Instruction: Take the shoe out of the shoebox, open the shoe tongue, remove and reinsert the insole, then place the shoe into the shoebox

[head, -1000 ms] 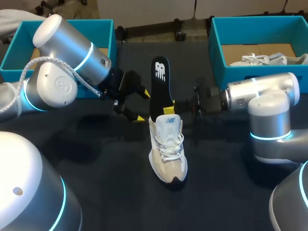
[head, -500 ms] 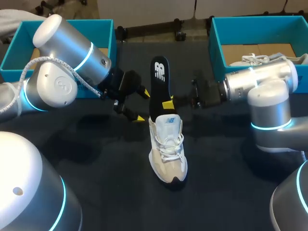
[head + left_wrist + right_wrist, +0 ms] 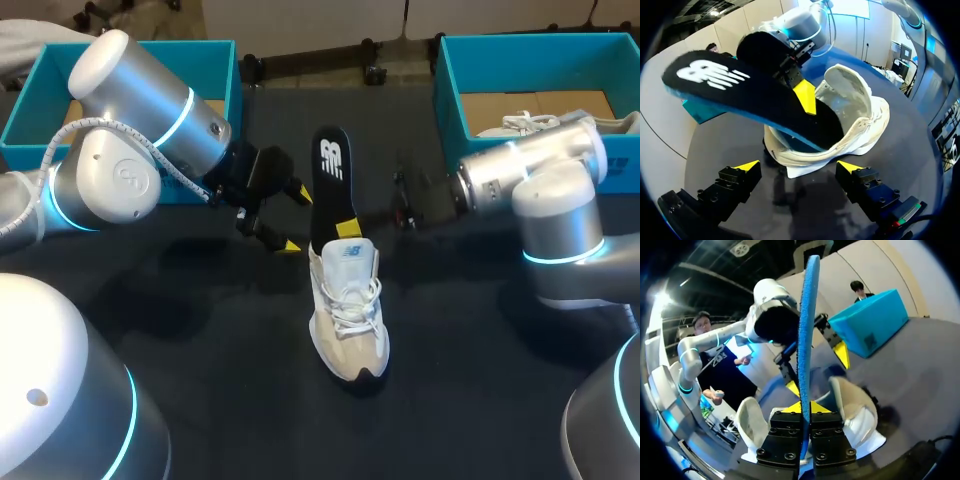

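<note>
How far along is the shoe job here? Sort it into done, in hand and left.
Done: the shoe stands on the table, out of the shoebox, tongue pulled open. In hand: the right pincer is shut on the insole, whose lower end sits in the shoe; the left pincer is open beside it. Left: finishing the insole step, then boxing the shoe.

Left arm and right arm: fat silver tubes, white caps, cyan rings. A braided cable runs along the left one. Black, screw-studded fingers, yellow-tipped.
</note>
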`<action>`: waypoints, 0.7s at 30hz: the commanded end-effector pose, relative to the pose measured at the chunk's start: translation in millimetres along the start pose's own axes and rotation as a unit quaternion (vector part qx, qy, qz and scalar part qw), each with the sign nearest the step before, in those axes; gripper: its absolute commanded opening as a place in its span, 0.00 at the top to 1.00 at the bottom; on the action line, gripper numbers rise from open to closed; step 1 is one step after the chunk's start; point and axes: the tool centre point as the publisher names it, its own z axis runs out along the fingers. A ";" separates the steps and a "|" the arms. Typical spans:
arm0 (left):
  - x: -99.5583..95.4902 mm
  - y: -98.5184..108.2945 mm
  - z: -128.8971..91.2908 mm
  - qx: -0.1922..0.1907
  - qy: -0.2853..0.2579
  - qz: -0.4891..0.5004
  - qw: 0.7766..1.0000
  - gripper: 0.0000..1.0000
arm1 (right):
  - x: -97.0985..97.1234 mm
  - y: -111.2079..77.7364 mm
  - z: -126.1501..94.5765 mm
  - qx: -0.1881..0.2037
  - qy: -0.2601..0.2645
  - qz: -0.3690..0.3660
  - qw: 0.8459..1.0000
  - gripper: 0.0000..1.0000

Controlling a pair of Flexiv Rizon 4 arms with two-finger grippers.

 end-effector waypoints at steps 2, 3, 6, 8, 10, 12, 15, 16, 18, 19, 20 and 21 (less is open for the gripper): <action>0.3 -0.6 -0.1 -0.002 0.000 0.000 1.000 0.00 | 0.4 -12.2 5.3 0.017 0.005 0.016 1.000 1.00; 0.3 -0.6 -0.1 -0.002 0.000 0.000 1.000 0.00 | 1.4 -15.4 6.1 0.019 0.005 0.021 1.000 1.00; 0.3 -0.6 -0.1 -0.002 0.000 0.000 1.000 0.00 | 2.3 -23.2 5.8 0.018 -0.001 0.026 0.999 1.00; 0.3 -0.6 -0.1 -0.002 0.000 0.000 1.000 0.00 | 3.0 -23.3 5.1 0.016 -0.006 0.026 1.000 1.00; 0.3 -0.6 -0.1 -0.002 0.000 0.000 1.000 0.00 | 3.5 -19.7 3.8 0.013 -0.011 0.021 1.000 0.98; 0.3 -0.6 -0.1 -0.002 0.000 0.000 1.000 0.00 | 3.8 -14.0 2.8 0.010 -0.016 0.012 1.000 0.80; 0.3 -0.6 -0.1 -0.002 0.000 0.000 1.000 0.00 | 3.9 -3.5 2.2 0.007 -0.021 -0.001 1.000 0.75; 0.3 -0.6 -0.1 -0.002 0.000 0.000 1.000 0.00 | 4.1 0.4 2.2 0.006 -0.024 -0.006 1.000 0.75; 0.3 -0.6 -0.1 -0.002 0.000 0.000 1.000 0.00 | 4.5 5.1 2.5 0.005 -0.026 -0.011 1.000 0.74; 0.3 -0.6 -0.1 -0.002 0.000 0.000 1.000 0.00 | 4.6 6.6 2.7 0.005 -0.027 -0.012 1.000 0.73; 0.3 -0.6 -0.1 -0.002 0.000 0.000 1.000 0.00 | 4.3 7.8 3.1 0.003 -0.027 -0.015 1.000 0.73; 0.3 -0.6 -0.1 -0.002 0.000 0.000 1.000 0.00 | 4.1 8.3 3.2 0.001 -0.028 -0.016 0.999 0.73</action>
